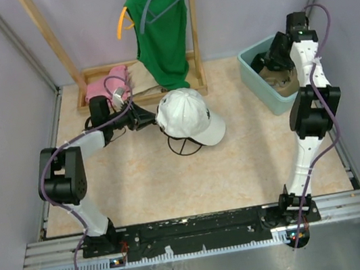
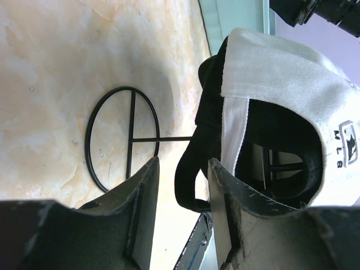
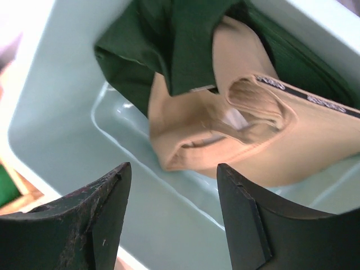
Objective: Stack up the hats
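A white cap (image 1: 187, 114) sits on top of a black cap (image 2: 209, 107) on a black wire stand (image 1: 185, 146) mid-table. My left gripper (image 1: 148, 118) is open at the back of these caps. In the left wrist view (image 2: 183, 163) the black cap's rear strap loop (image 2: 188, 183) hangs between the fingers, unclamped. The white cap (image 2: 281, 79) lies just right of the fingers. My right gripper (image 1: 265, 61) is open over the teal bin (image 1: 254, 85). The tan cap (image 3: 242, 129) with dark lettering lies in the bin just beyond my right gripper (image 3: 174, 166). A second black cap is not visible.
Dark green fabric (image 3: 169, 39) lies in the bin beside the tan cap. A wooden rack (image 1: 58, 55) at the back holds a green shirt (image 1: 163, 31) on an orange hanger. A pink cloth (image 1: 107, 85) lies on its base. The stand's ring base (image 2: 121, 138) rests on the table.
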{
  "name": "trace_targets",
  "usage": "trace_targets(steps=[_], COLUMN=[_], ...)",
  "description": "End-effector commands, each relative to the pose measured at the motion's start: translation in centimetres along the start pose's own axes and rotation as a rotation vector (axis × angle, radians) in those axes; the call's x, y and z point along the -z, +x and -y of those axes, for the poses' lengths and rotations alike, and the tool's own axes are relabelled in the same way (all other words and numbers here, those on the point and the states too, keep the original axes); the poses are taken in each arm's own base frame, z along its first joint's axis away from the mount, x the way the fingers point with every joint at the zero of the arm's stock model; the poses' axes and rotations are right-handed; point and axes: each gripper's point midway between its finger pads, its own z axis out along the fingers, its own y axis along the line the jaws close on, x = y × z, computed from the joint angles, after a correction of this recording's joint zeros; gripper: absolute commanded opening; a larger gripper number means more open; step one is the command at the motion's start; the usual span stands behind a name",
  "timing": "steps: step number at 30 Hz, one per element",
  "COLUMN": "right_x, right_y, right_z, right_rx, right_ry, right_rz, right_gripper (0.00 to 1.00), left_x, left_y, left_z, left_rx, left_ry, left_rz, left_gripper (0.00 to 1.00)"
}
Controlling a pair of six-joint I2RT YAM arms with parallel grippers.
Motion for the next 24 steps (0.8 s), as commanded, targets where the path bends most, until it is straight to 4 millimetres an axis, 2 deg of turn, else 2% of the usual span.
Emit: trace_targets(steps=[1,4,12,14,18,24], right_x=[-2.3,-3.8,-6.0,-5.9,-5.8,-4.4], right_y=[-1.7,-1.3,-0.8,-1.5,-1.8,-3.5], right_z=[-2.9,-3.5,-3.9,-4.2,-4.5,-5.4], right_rx=[-0.147,-0.263,-0.552,-0.615,-0.711,-0.759], right_ry=[-0.117,-0.142,-0.191,-0.234,-0.297,-0.387], right_rz=[0.062,0.068,0.111,0.163,0.208,0.265], right_gripper=[0.62,0.62,0.62,0.62,0.61,0.61], left_x=[0.8,1.0,1.9,2.1,2.5,2.9], left_y=[-1.3,-1.6,-2.6,-2.7,-2.7,-2.9], left_z=[1.5,1.6,1.5,1.5,1.3,1.2], left_rx=[-0.036,-0.038,-0.035,-0.038,-0.039,-0.039], left_ry=[0.020,0.014,-0.008,-0.016,-0.033,-0.044], left_rz=[0.056,0.070,0.108,0.112,0.120,0.127], left_gripper=[0.47,0.48,0.52,0.52,0.52,0.52])
